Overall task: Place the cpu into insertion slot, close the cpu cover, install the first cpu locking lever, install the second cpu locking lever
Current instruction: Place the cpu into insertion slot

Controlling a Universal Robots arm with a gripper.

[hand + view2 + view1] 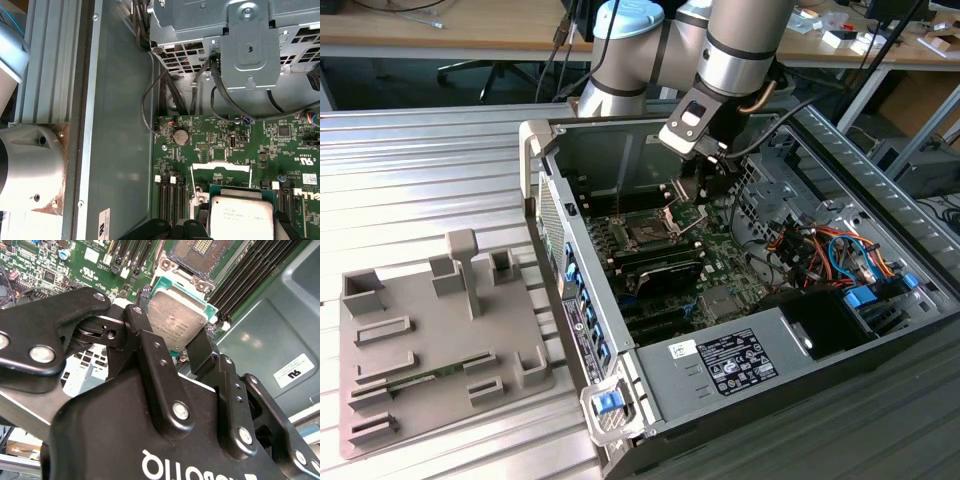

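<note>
I had cpu (180, 315) clamped in gripper (172, 334), poised over motherboard (65, 260), just short of open socket (200, 250). My judgement: its edges needed squaring with socket, level descent, release only once seated

cpu (177, 321) — dull silvery metal top
</note>
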